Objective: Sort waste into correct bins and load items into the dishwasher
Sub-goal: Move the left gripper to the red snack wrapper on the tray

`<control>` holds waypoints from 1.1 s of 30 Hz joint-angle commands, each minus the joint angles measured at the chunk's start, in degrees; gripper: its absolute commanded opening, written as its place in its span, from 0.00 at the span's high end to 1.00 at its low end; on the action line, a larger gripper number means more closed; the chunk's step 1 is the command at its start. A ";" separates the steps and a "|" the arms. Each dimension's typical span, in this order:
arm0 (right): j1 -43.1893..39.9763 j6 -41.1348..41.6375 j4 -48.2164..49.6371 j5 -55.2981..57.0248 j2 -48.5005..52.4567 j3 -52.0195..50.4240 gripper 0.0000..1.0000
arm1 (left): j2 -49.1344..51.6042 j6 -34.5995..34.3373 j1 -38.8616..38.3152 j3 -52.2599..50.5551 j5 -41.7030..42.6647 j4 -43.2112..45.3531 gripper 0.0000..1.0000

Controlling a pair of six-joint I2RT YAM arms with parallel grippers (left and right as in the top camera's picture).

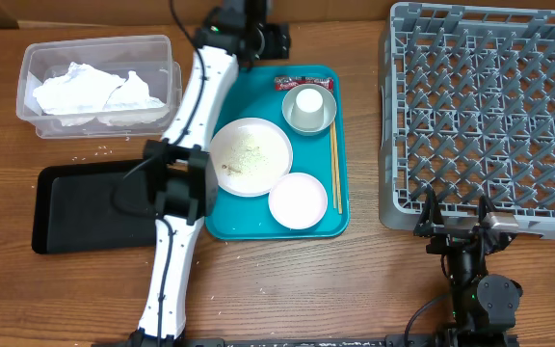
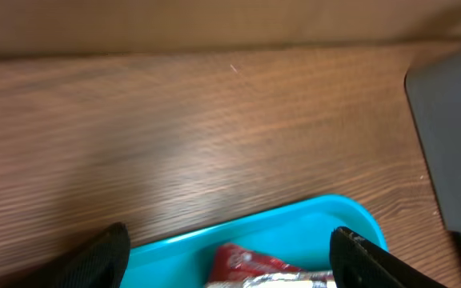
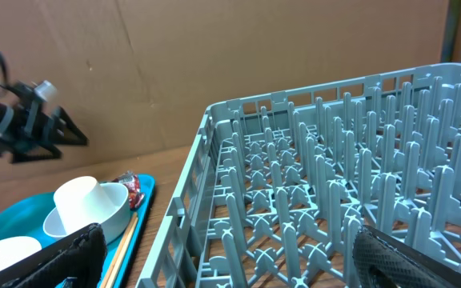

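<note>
A brown wooden table stands before a cardboard wall. It holds one teal tray in the middle, two bins to its left and one grey rack to its right. The rack is square, with a grid of upright pegs and no dishes in it. The bins are a clear tub at the far left corner and a shallow black tray nearer the front, partly under the left arm. In the tub lie crumpled white napkins, bunched so that I cannot count them. Four dishes sit on the teal tray: one large white plate scattered with rice, one smaller white dish just in front of it, and one grey bowl with one white cup lying in it. One red wrapper lies at the tray's far edge, beside the bowl. Chopsticks run along the tray's right side. A few pale specks, probably rice, dot the table near the tub. The left gripper is over the tray's far edge, jaws spread wide and holding nothing, with the wrapper between its fingertips in the wrist view. The right gripper sits at the rack's near edge, jaws also wide and empty.
</note>
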 commanded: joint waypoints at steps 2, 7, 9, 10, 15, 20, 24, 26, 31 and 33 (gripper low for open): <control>-0.11 -0.39 0.26 0.31 -0.46 -0.57 0.00 | 3.15 -1.86 -2.73 -0.15 1.75 0.74 0.20; -0.11 -0.39 0.26 0.31 -0.46 -0.57 0.00 | 3.87 -2.12 -4.76 -0.17 0.96 0.68 0.23; -0.11 -0.39 0.26 0.31 -0.46 -0.57 0.00 | 3.89 -2.12 -5.35 -0.35 -1.38 0.68 0.24; -0.11 -0.39 0.28 0.31 -0.46 -0.57 0.00 | 3.89 -2.14 -5.55 -0.37 -2.78 0.68 0.24; -0.11 -0.39 0.26 0.31 -0.46 -0.57 0.00 | 3.89 -2.16 -5.77 -0.55 -4.59 0.33 0.25; -0.11 -0.39 0.26 0.31 -0.46 -0.57 0.00 | 3.91 -2.12 -5.75 -1.97 -5.03 -1.16 0.26; -0.11 -0.39 0.26 0.31 -0.46 -0.57 0.00 | 3.91 -2.12 -5.75 -1.99 -4.98 -4.66 0.26; -0.11 -0.39 0.26 0.31 -0.46 -0.57 0.00 | 3.91 -2.12 -5.75 -1.99 -4.98 -6.25 0.26; -0.11 -0.39 0.26 0.31 -0.46 -0.57 0.00 | 3.91 -2.08 -5.70 -1.99 -5.03 -10.25 0.27; -0.11 -0.39 0.26 0.31 -0.46 -0.57 0.00 | 3.89 -2.10 -5.51 -1.97 -5.03 -11.34 0.27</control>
